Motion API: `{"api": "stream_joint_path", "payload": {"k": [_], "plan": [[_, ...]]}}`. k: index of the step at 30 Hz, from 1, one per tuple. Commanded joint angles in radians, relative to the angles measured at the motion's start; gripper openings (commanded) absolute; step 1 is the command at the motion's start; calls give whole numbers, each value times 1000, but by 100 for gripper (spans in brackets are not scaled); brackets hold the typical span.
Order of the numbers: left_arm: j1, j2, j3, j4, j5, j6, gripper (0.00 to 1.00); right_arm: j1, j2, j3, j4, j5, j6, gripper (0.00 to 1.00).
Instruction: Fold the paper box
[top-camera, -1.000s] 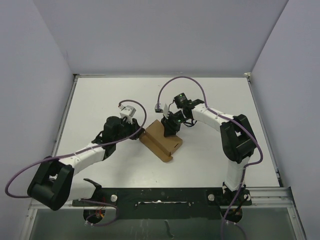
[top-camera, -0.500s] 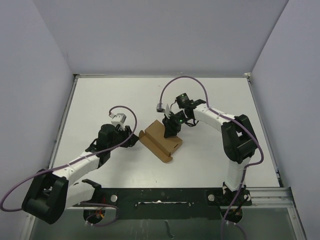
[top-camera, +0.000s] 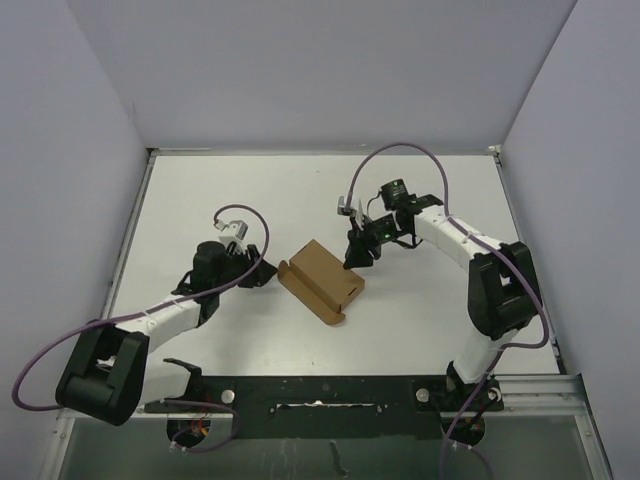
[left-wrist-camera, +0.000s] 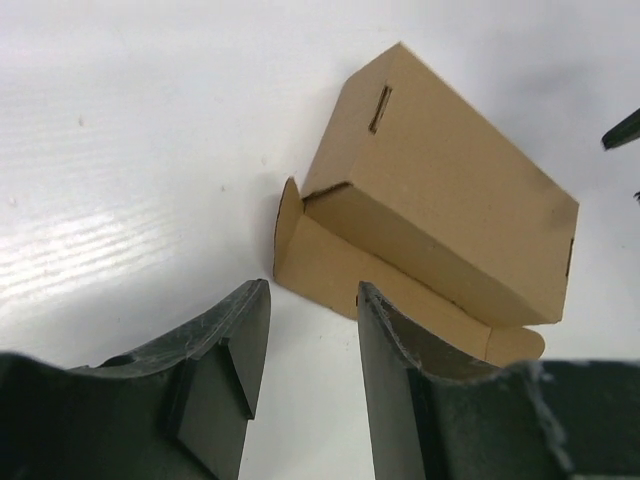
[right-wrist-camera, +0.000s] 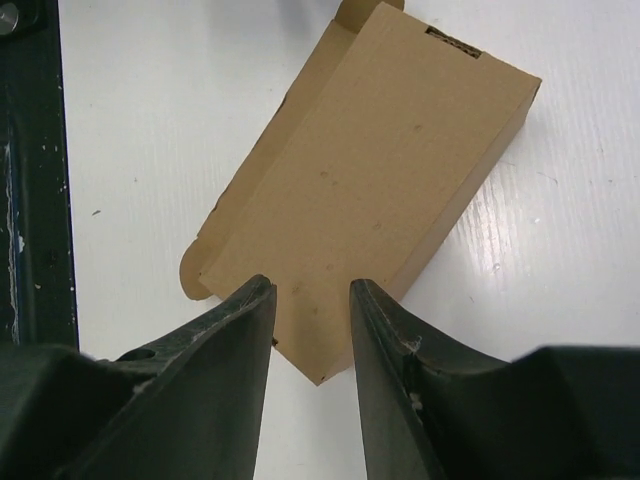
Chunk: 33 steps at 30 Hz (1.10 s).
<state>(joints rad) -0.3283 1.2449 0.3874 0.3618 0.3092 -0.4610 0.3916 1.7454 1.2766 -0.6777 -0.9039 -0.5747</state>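
- Lying flat near the middle of the table (top-camera: 200, 200), the box (top-camera: 322, 280) is brown, not yet fully shut and set on a slant to the table's edges.
- In the left wrist view the box (left-wrist-camera: 440, 210) has its lid down, with a narrow slot near one corner of the lid.
- A low front flap runs along the box's long side in that view, and a rounded tab sticks out at each end of it.
- In the right wrist view the box (right-wrist-camera: 370, 180) shows its plain lid, with a rounded tab at each of two corners.
- The left claw (top-camera: 258, 272) sits just left of the box and clear of it, low over the table.
- Its fingers (left-wrist-camera: 225, 380) stand apart with nothing between them; the gap of the left claw (left-wrist-camera: 310, 300) frames bare table and the box's flap beyond.
- The right claw (top-camera: 355, 255) is at the box's far right edge; it hangs clear above the cardboard.
- The right claw (right-wrist-camera: 310, 290) is spread too and grips nothing, its fingers (right-wrist-camera: 400, 380) pointing down at one corner of the lid.
- A purple cable (top-camera: 385, 150) arcs over the right arm, and another loops above the left wrist.
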Motion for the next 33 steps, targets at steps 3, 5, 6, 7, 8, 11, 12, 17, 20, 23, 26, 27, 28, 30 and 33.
{"api": "stream_joint_path", "payload": {"k": [3, 5, 6, 7, 8, 11, 12, 17, 20, 23, 26, 27, 28, 30, 33], "plan": [[10, 84, 195, 78, 35, 28, 44, -38, -70, -5, -120, -2, -199, 34], [14, 168, 261, 65, 68, 30, 45, -61, -82, -12, -179, 7, -291, 26], [16, 209, 292, 63, 91, 29, 45, -69, -87, -15, -234, -2, -362, 20], [17, 249, 319, 65, 115, 29, 45, -71, -92, -21, -285, -5, -437, 15], [17, 285, 344, 70, 148, 29, 45, -70, -97, -37, -314, 3, -488, 11], [13, 386, 406, 71, 204, 33, 46, -65, -98, -92, -375, 14, -604, 1], [12, 414, 430, 68, 217, 34, 46, -59, -93, -108, -389, 14, -642, 0], [-1, 497, 465, 52, 262, 26, 46, -14, -78, -174, -269, 99, -602, 0], [-11, 498, 441, 71, 281, 15, 45, 14, -57, -165, -182, 179, -497, 0], [-19, 480, 411, 77, 284, 7, 45, 14, -37, -149, -105, 232, -377, 2], [-29, 462, 383, 68, 283, 7, 44, 11, -40, -137, -37, 276, -297, 3], [-31, 456, 374, 59, 283, 6, 44, 13, -40, -130, -18, 291, -280, 3], [-34, 450, 367, 45, 282, 4, 43, 13, -39, -123, -6, 307, -262, 3], [-42, 434, 346, 36, 275, -6, 42, 12, -33, -104, 6, 336, -238, 4], [-59, 397, 304, 31, 258, -40, 42, 13, -28, -86, 24, 359, -217, 7]]}}
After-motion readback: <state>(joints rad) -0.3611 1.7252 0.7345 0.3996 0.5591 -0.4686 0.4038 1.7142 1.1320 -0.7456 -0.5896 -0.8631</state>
